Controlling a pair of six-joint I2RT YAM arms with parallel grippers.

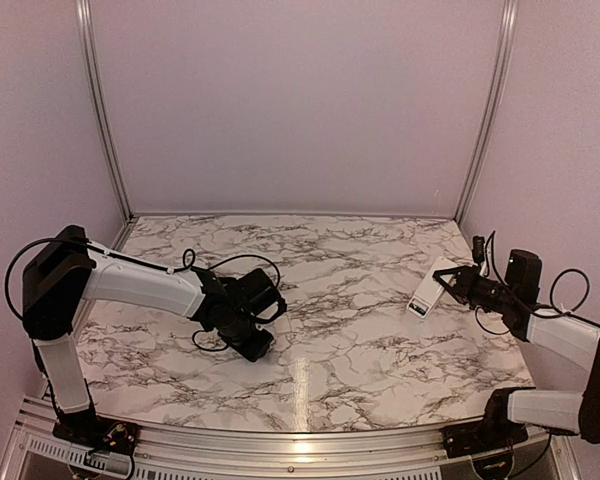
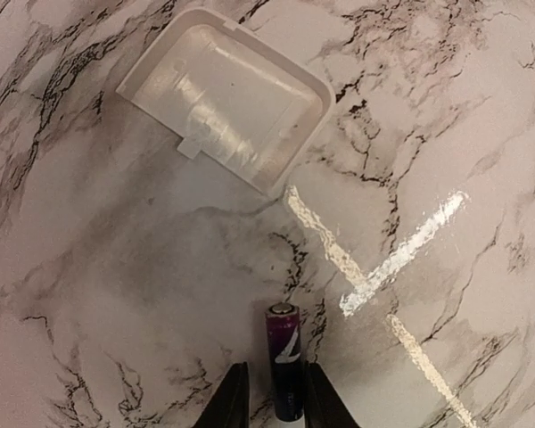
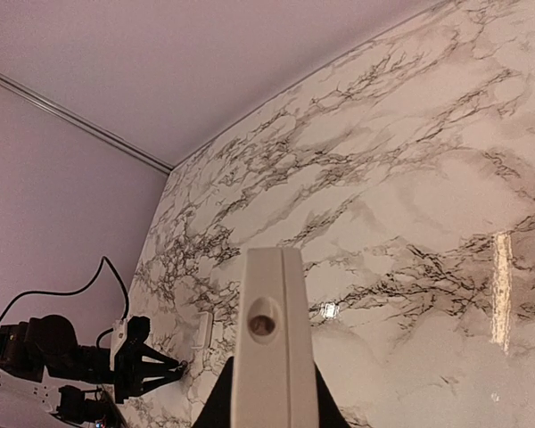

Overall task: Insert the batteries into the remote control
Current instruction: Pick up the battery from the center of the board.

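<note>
Straddles 1 battery (image 2: pixel 284 357) with left gripper (image 2: pixel 277 370) barely parted, gap on 1 side, long axis along fingers (image 2: pixel 234 401). Clamps remote (image 1: pixel 427 290) in right gripper (image 1: pixel 458 285), well apart to the right.

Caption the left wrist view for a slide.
Left fingers straddle a battery on the marble table, cover plate lying beyond.

cover plate (image 2: pixel 227 98) lies ahead of left tool (image 2: pixel 276 370); marble table (image 1: pixel 370 330) beyond open.
</note>
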